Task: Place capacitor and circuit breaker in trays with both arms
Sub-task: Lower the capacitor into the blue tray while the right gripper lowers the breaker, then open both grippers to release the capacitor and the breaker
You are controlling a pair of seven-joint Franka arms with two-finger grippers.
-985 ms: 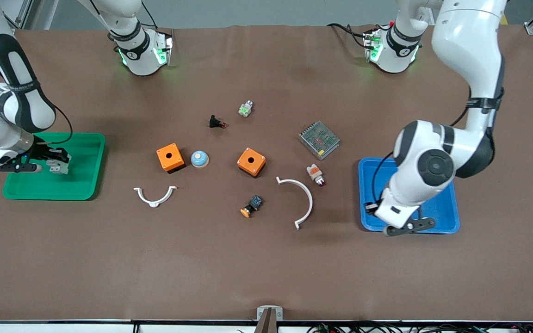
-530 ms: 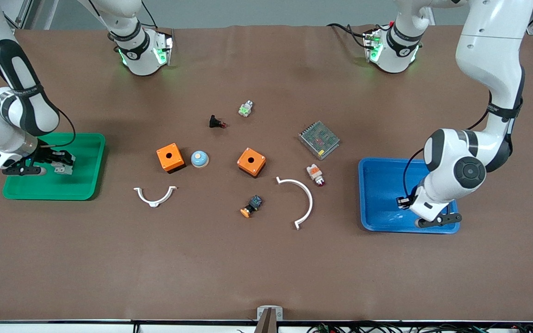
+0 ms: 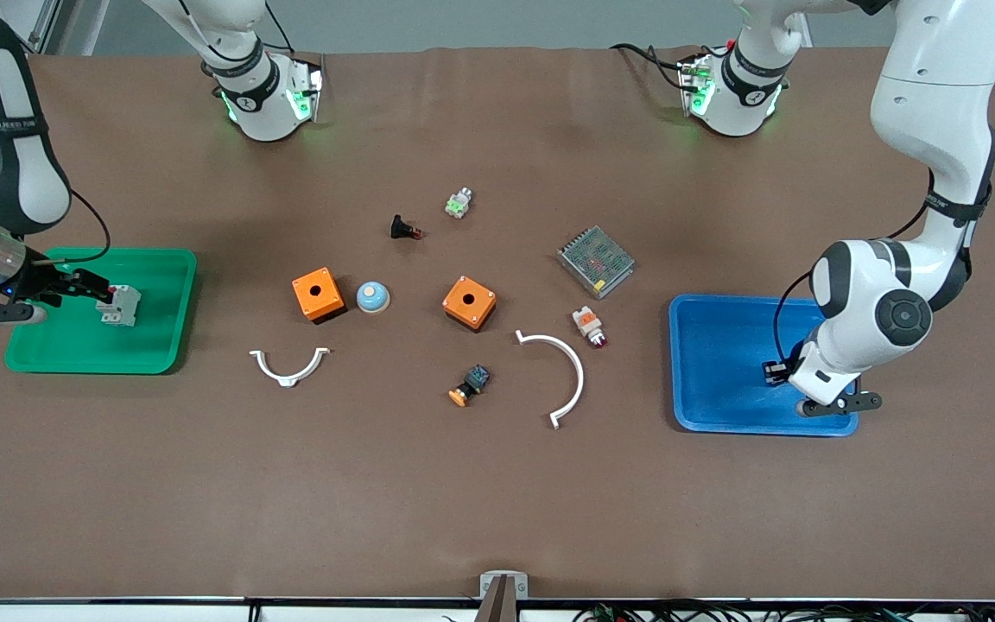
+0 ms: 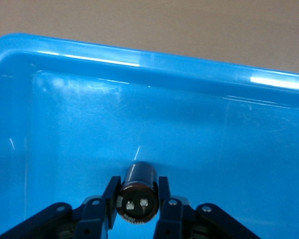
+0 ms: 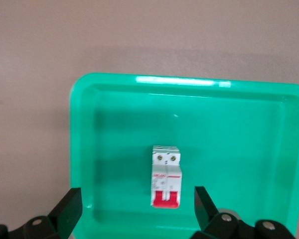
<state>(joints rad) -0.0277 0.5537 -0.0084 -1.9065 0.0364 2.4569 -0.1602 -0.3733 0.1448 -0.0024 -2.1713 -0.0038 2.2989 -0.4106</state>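
Note:
The circuit breaker (image 3: 121,305), a white block with red levers, lies in the green tray (image 3: 161,345) at the right arm's end of the table. My right gripper (image 3: 93,288) is open beside it, over the tray. In the right wrist view its fingers stand wide apart, the gripper (image 5: 137,199) clear of the breaker (image 5: 166,175). My left gripper (image 3: 776,373) is low over the blue tray (image 3: 722,345). In the left wrist view it (image 4: 137,189) is shut on the capacitor (image 4: 137,196), a black stubby cylinder with two pale marks on its end.
Mid-table lie two orange boxes (image 3: 318,295) (image 3: 469,302), a blue dome (image 3: 372,296), a black push-button (image 3: 404,229), a small green-white part (image 3: 458,203), a mesh-covered unit (image 3: 596,261), an indicator lamp (image 3: 589,326), an orange-capped button (image 3: 470,385) and two white arcs (image 3: 288,364) (image 3: 562,373).
My right gripper has let go of the circuit breaker and drawn back from it. My left gripper has carried the capacitor across the blue tray toward the left arm's end.

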